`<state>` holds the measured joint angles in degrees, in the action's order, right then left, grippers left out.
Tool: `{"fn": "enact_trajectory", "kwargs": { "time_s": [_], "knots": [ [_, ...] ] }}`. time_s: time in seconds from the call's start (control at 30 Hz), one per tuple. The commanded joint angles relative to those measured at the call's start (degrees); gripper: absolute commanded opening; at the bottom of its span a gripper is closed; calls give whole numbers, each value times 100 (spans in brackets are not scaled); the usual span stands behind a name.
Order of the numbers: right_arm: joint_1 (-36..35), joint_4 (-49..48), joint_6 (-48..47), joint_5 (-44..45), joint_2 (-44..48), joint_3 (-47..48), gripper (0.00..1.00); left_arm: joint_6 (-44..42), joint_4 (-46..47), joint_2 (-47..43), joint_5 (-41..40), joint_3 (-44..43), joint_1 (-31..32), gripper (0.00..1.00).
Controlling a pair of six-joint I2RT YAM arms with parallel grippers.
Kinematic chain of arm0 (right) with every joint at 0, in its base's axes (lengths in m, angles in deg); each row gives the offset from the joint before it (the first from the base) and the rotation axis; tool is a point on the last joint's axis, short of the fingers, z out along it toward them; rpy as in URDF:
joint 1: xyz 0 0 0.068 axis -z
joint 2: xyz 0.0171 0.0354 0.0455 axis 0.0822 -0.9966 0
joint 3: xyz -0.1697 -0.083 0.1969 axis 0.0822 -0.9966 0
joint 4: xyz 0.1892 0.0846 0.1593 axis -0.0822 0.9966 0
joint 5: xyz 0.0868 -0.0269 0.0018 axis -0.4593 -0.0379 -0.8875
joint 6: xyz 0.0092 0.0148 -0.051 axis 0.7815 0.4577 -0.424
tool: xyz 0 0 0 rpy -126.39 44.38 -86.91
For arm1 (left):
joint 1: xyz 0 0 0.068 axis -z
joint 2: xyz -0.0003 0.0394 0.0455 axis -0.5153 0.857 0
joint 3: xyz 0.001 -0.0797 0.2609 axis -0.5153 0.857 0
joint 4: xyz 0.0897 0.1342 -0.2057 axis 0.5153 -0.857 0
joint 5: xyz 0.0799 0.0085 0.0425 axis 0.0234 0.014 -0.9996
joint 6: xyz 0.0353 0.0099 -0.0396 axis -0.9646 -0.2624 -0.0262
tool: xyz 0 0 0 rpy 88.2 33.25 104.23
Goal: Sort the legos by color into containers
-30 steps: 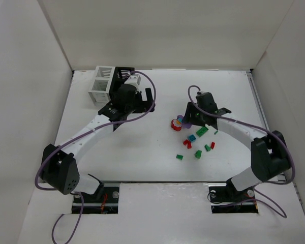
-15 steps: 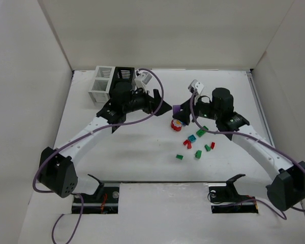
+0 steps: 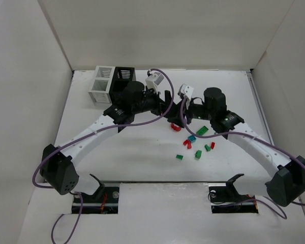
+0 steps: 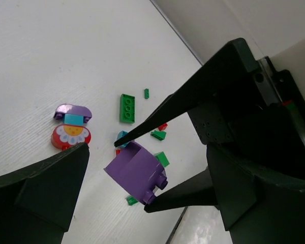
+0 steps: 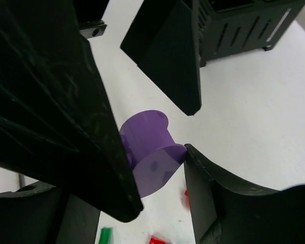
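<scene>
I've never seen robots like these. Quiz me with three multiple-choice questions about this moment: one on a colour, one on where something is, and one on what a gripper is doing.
1. The two joined boxes are:
A. one white, one black
B. one red, one green
C. both blue

2. The purple piece is:
A. inside the boxes
B. out of sight entirely
C. held in mid-air by the right gripper

3. The left gripper is:
A. open and empty
B. shut on a green brick
C. shut on a red brick

Answers:
1 A: the top view shows a white box joined to a black one.
2 C: both wrist views show that gripper's fingers pinching the piece in mid-air.
3 A: its own wrist view shows its fingers spread wide, gripping nothing.
</scene>
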<state>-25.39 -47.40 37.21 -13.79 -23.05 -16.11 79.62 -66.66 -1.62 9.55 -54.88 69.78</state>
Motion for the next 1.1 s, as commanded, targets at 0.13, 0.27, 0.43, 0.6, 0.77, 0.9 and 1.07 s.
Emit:
{"fn": "enact_trajectory", "kwargs": {
  "time_s": [0.13,0.27,0.43,0.6,0.77,0.9,1.07],
  "knots": [
    [-372,-27,-208,1707,271,322,31,60,-601,37,-1013,-347,17,100],
    [-496,-27,-156,2174,324,322,31,112,-540,37,-1084,-285,17,100],
    [-637,-27,-103,2315,157,427,31,51,-478,89,-1154,-285,219,99],
    [-689,-27,-103,2368,51,480,31,-151,-531,142,-1154,-338,351,94],
    [-742,-27,-103,2306,-1,532,31,-283,-478,317,-908,-452,404,78],
    [-742,-27,-51,2455,-1,533,31,-336,-610,423,-785,-557,457,66],
    [-742,-80,3,2710,-1,585,31,-336,-794,660,-715,-742,457,58]
  ]
}}
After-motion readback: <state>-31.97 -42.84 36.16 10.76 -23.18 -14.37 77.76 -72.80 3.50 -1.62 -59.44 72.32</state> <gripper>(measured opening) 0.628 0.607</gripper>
